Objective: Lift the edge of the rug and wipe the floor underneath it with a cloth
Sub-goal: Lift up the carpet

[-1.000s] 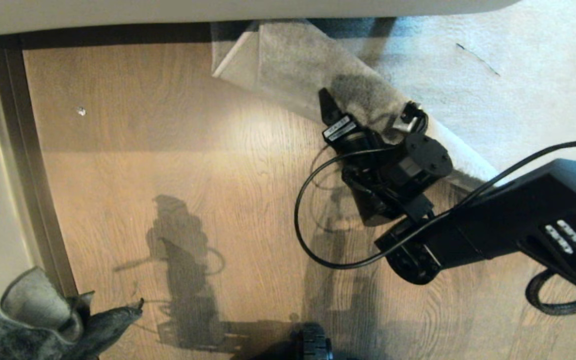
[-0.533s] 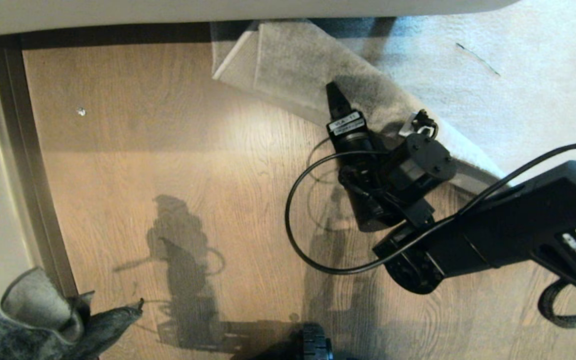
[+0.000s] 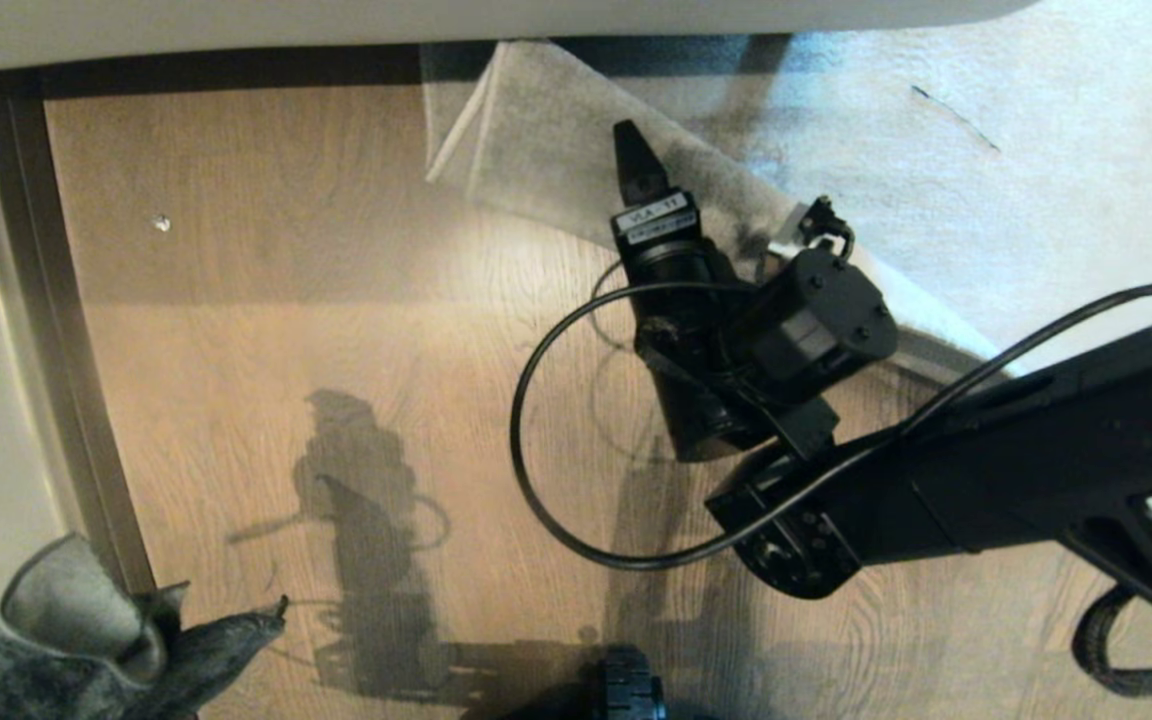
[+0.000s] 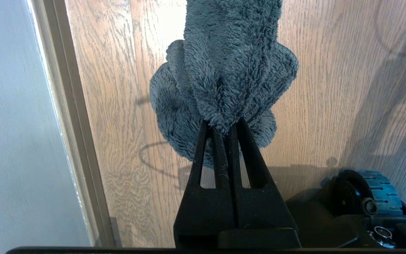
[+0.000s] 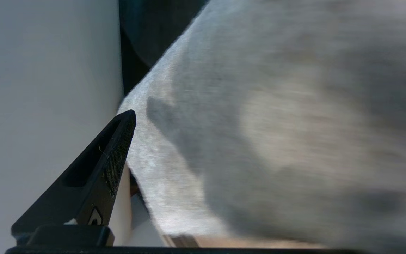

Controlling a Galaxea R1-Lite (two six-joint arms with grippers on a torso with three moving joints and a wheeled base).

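Landmark: folded-back rug edge [image 3: 556, 150], the turned-over corner of a large grey-beige short-pile rug, pale underside up, at the far side of the light brown wood-grain plank floor [image 3: 336, 300].

Left of the rug edge, well apart and nearer the robot: small dark grey fluffy microfibre cloth [image 4: 224, 70], bunched, lighter side partly showing in the head view [image 3: 86, 630]. It sits beside a pale wall with a brown skirting strip [image 3: 66, 400]. Left tool [image 4: 223, 135] is clamped tight on a gathered fold of the cloth; the rest of the cloth hangs beyond the fingertips above the floor. A blue-black base wheel [image 4: 375, 187] is just beside this arm.

At the rug edge: right tool [image 3: 726, 190], black, on an arm reaching in from the right with a looped black cable [image 3: 536, 480]. Jaws spread wide. One finger [image 3: 636, 165] lies over the pale underside of the flap; the other is mostly hidden near the fold. Right wrist view: one finger [image 5: 115, 155] is alongside the flap's border, underside filling the view. Whether the fingers touch the rug: cannot tell.

Right of the rug edge: flat rug surface.
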